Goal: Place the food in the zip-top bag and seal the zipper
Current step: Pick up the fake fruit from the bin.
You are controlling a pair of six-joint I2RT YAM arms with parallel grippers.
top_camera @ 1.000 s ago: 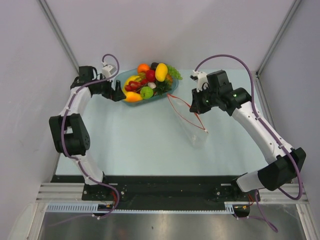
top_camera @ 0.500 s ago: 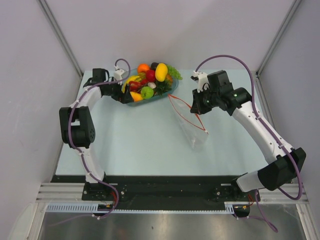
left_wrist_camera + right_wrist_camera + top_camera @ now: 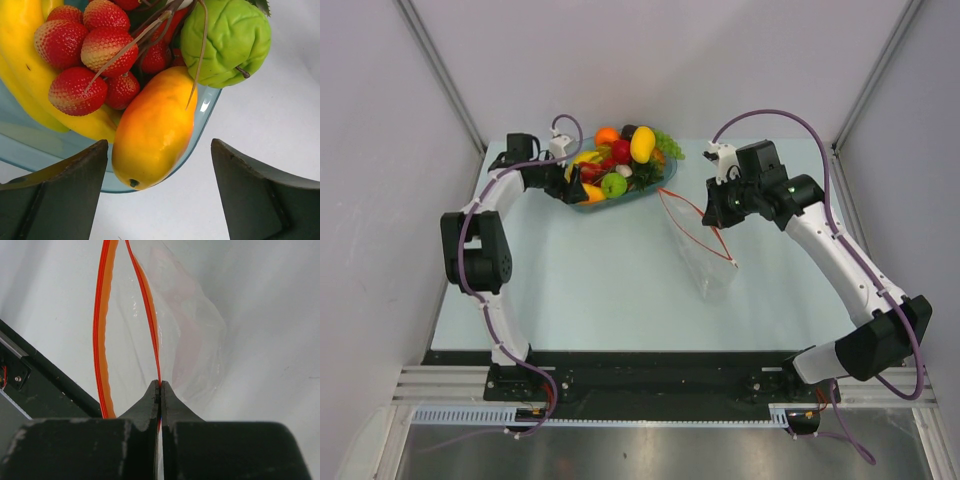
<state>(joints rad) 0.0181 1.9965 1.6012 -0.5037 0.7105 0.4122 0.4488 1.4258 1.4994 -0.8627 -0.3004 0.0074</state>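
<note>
The food (image 3: 620,158) is piled in a teal tray (image 3: 648,190) at the back. My left gripper (image 3: 574,187) is open at the tray's near-left end. Its fingers (image 3: 60,195) flank the tip of an orange-yellow mango (image 3: 155,135) without touching it. Red strawberries (image 3: 95,45) and a green fruit (image 3: 225,40) lie behind the mango. The clear zip-top bag (image 3: 705,255) lies right of centre with its mouth gaping. My right gripper (image 3: 160,385) is shut on one lip of the red-orange zipper (image 3: 102,315), holding the bag (image 3: 195,325) up.
The tray's rim (image 3: 202,112) sticks out under the mango, over the pale table (image 3: 590,270). Walls close in the back and both sides. A black rail (image 3: 45,385) runs along the near edge beneath the right gripper.
My left arm has swung right toward the tray and brought its open jaws up to the mango, narrowing slightly. The right gripper and the bag have stayed put.
</note>
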